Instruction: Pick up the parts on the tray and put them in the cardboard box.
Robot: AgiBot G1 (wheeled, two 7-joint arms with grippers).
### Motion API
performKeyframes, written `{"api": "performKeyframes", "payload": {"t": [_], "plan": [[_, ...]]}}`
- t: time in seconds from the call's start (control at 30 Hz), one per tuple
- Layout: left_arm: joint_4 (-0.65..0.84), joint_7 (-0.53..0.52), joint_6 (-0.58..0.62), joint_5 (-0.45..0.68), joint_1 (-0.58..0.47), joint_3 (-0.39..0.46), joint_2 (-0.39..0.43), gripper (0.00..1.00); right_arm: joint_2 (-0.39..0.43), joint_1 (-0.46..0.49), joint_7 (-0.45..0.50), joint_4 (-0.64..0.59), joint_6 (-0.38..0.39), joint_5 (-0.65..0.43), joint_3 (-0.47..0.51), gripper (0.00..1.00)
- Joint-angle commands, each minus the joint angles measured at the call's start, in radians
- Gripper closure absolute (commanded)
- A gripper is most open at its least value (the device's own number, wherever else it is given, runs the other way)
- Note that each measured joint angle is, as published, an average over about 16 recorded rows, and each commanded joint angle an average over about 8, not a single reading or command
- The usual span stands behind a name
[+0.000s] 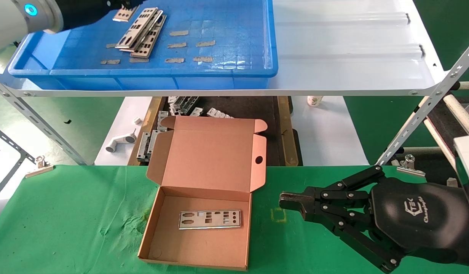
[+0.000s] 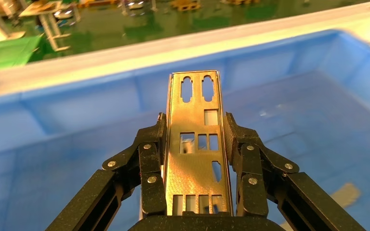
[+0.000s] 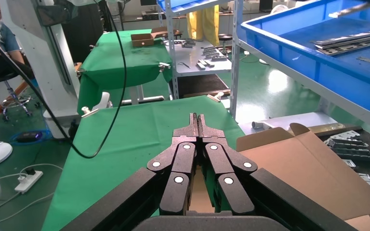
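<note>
My left gripper [image 2: 195,122] is shut on a silver metal plate [image 2: 195,144] and holds it above the floor of the blue tray [image 2: 294,101]. In the head view that plate [image 1: 125,14] shows near the top edge of the tray, left of centre, under my left arm. A stack of more plates [image 1: 143,30] lies in the tray. The open cardboard box [image 1: 198,236] sits on the green table with one plate [image 1: 209,219] inside. My right gripper [image 1: 286,201] is shut and empty, parked to the right of the box; it also shows in the right wrist view [image 3: 197,117].
Tan tape patches [image 1: 189,45] dot the tray floor. The tray stands on a white sheet-metal shelf [image 1: 352,57] above the table. Bent grey brackets [image 1: 183,104] and a white fitting [image 1: 120,142] lie behind the box lid [image 1: 211,152]. Metal clips [image 1: 38,165] hold the green cloth.
</note>
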Motion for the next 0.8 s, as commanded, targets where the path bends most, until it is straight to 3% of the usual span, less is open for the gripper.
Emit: {"api": "performKeyframes", "payload": {"t": [0.03,0.4,0.8], "plan": [[-0.011,0.011,0.037,-0.004,-0.009,-0.003,-0.013,1.0,0.0,0.0,0.0,0.0,0.0,0.0,0.0,1.0],[-0.022,0.08,0.143,-0.016,-0.014,-0.01,-0.035,1.0,0.0,0.0,0.0,0.0,0.0,0.0,0.0,1.0],[-0.135,0.281,0.666,-0.052,-0.011,-0.017,-0.152,1.0,0.0,0.0,0.0,0.0,0.0,0.0,0.0,1.0]]}}
